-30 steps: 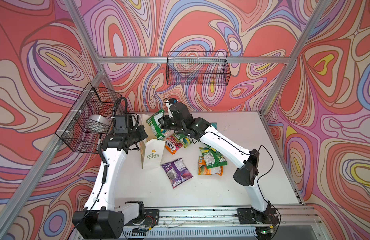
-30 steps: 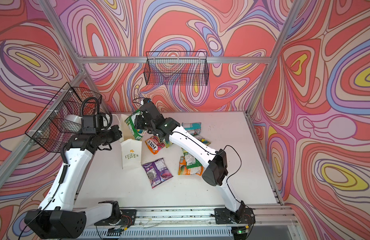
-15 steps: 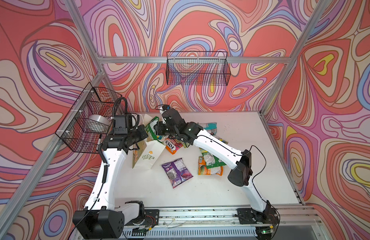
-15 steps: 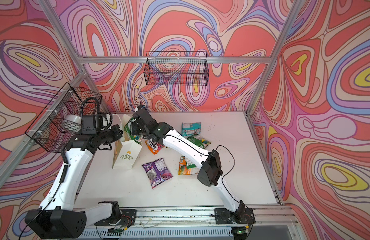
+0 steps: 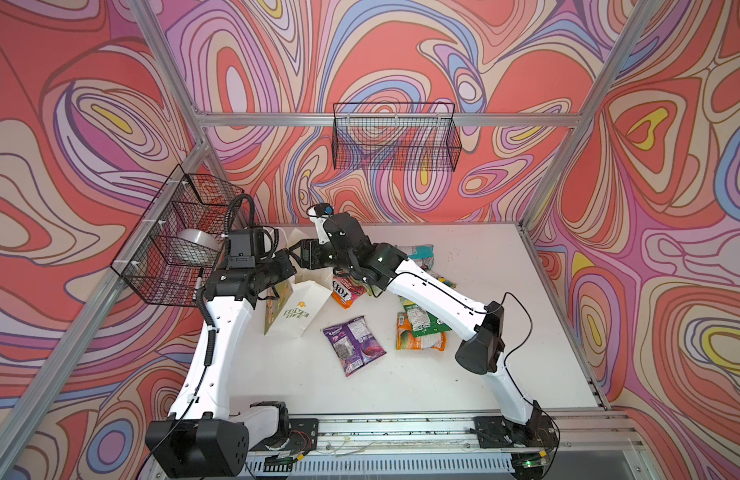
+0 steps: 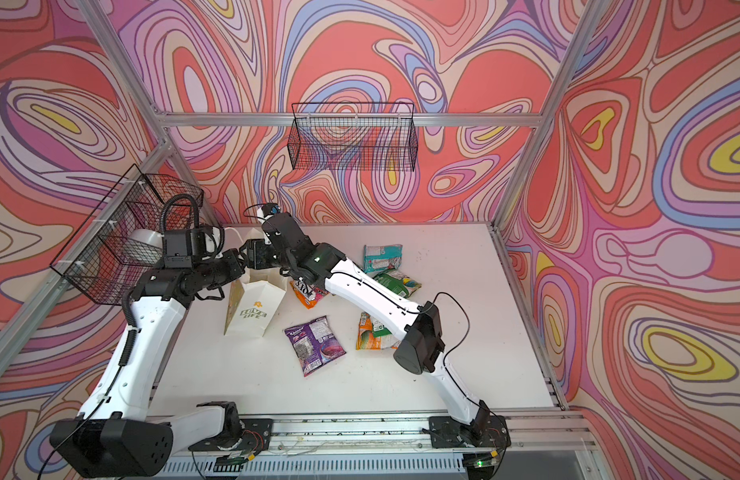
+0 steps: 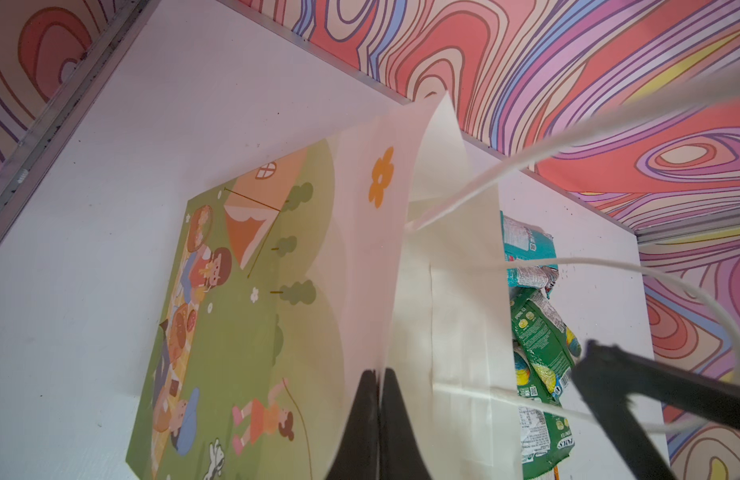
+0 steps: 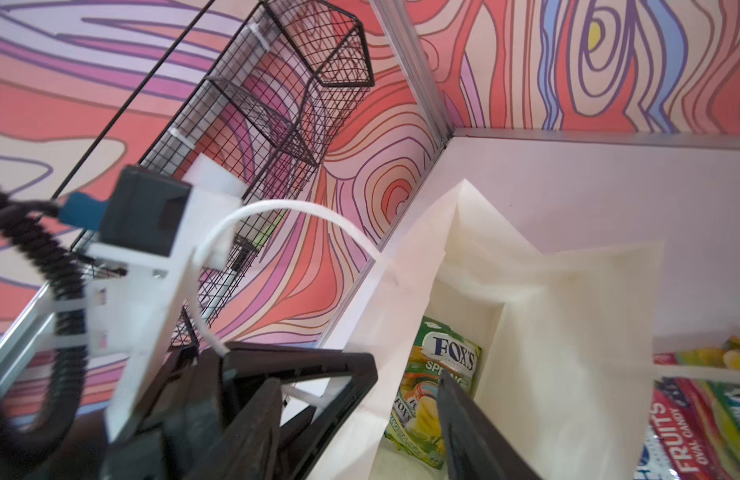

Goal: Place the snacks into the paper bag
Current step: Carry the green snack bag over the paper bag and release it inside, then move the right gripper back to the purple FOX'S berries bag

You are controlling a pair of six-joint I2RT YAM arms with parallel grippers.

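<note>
Setting: Swirling red, pink and purple wallpaper walls in a white desk. One black wire basket hangs on the back wall and another wire basket on the left wall.
Paper bag: The white paper bag stands open at the desk's back left. Its narrow side carries green "LOVE LIFE" lettering under a yellow flower. The left wrist view shows a picnic cartoon with a tent on its broad side.
Left fingers: The left fingers are pinched tight on the bag's top edge.
Right fingers: The right fingers are spread apart over the bag's mouth and grip nothing. A white cord handle loops beside them.
Inside the bag: A green packet lettered "FOX'S" lies at the bottom, and the word beneath is partly hidden.
Beside the bag: An orange packet reads "FOX'S" in both top views and "FRUITS OVAL CANDY" in the right wrist view.
Loose on the desk: A purple packet lies nearer the front. A teal packet lies toward the back, and several green packets sit partly under the right arm. Their print is too small to read.
</note>
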